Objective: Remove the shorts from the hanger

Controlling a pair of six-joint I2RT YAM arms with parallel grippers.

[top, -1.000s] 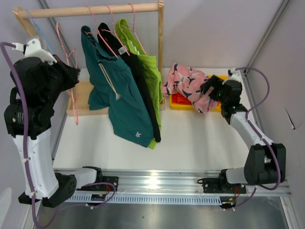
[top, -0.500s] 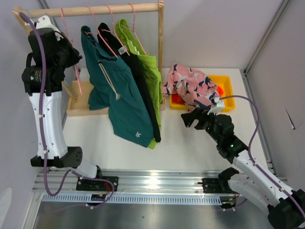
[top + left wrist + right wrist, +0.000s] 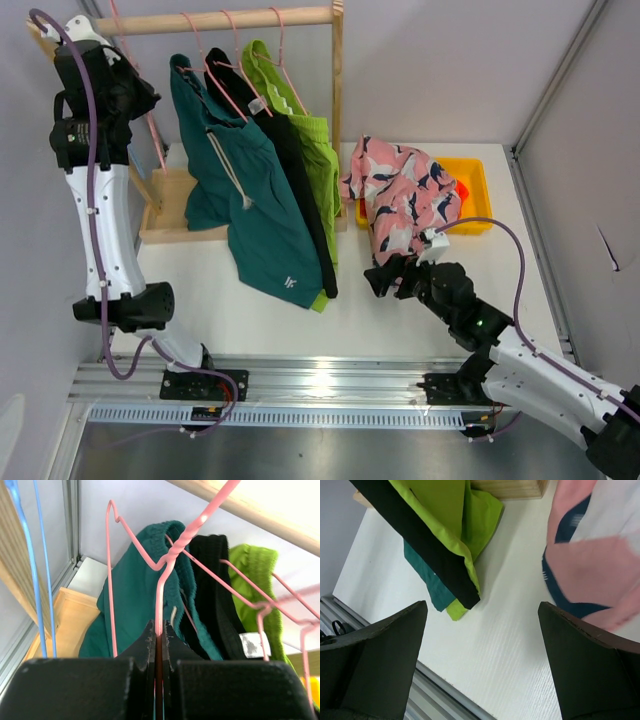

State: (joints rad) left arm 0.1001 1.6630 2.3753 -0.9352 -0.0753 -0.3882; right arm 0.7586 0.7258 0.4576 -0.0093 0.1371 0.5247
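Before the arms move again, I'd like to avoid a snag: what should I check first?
1. Left gripper shut on bare pink hanger: ok.
2. Its hook free of the wooden rod: cannot tell.
3. Right gripper open, holding nothing: ok.
4. Pink shorts draped over yellow bin: ok.
5. Teal shorts, black shorts, lime green shorts taken down: not ok.

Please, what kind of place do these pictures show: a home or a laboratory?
Probably a robot test cell in a laboratory: the left arm and right arm are bolted to a metal rail, bare grey walls enclose the white table, and a small wooden rack holds shorts.
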